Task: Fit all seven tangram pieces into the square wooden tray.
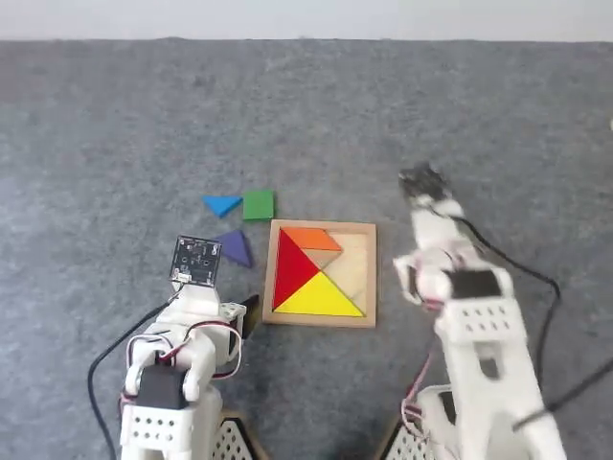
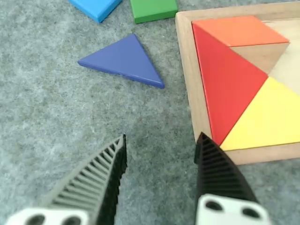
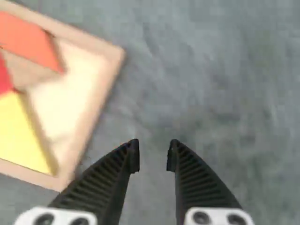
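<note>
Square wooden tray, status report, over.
Left end effector open, empty; right end effector open, empty. Square wooden tray holds red triangle, yellow triangle, orange piece. Dark blue triangle, green square, light blue triangle outside. Nothing blocking.

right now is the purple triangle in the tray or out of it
Out. The purple triangle lies flat on the grey mat beside the wooden tray, clear of its rim.
</note>
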Tool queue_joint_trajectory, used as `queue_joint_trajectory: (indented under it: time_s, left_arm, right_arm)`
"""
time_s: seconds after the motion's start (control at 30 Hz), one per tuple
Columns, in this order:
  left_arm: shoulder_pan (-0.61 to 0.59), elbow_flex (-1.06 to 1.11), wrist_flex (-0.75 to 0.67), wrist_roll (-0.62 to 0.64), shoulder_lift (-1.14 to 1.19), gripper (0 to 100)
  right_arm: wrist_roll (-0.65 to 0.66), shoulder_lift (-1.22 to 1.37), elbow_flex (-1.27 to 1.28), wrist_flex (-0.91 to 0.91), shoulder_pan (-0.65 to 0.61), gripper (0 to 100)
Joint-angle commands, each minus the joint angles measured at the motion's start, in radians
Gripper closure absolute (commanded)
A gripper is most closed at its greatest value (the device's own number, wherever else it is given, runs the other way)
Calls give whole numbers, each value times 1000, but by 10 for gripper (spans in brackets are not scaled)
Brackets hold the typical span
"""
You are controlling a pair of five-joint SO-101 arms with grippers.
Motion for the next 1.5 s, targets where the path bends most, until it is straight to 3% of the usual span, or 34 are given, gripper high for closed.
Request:
queue_joint_trajectory:
  time_s: [0.0,0.1,0.23,0.37,0.43,0.6,0.7,0.87,1.07,1.3,1.47]
  left_arm:
    - [2,-7,5,-3,-20,762]
    - [0,-7,5,-5,-20,762]
    - [-23,-7,2,-25,-20,761]
    - [-169,-30,-123,-338,-20,762]
    - [-255,-77,-184,-428,-20,762]
    - [-338,-263,-153,-440,6,762]
    - [-336,-418,-91,-466,138,762]
    - [-325,-777,-11,-437,597,763]
    - [-160,-1145,100,-313,1140,763]
    - [52,-1357,91,-166,1468,764]
    - [92,-1412,-23,-100,1654,764]
  right_arm:
    - [21,-140,110,-24,160,937]
    - [101,-216,190,-24,231,966]
    - [89,-282,270,-33,243,950]
    - [69,-300,304,-33,243,950]
    - [71,-300,315,-39,243,950]
    - [71,-302,333,-68,245,950]
    - [71,-302,333,-68,245,950]
    - [71,-308,342,-77,245,950]
    - [71,-308,364,-119,246,950]
    - [71,-308,365,-117,245,950]
    - [71,-308,365,-117,245,950]
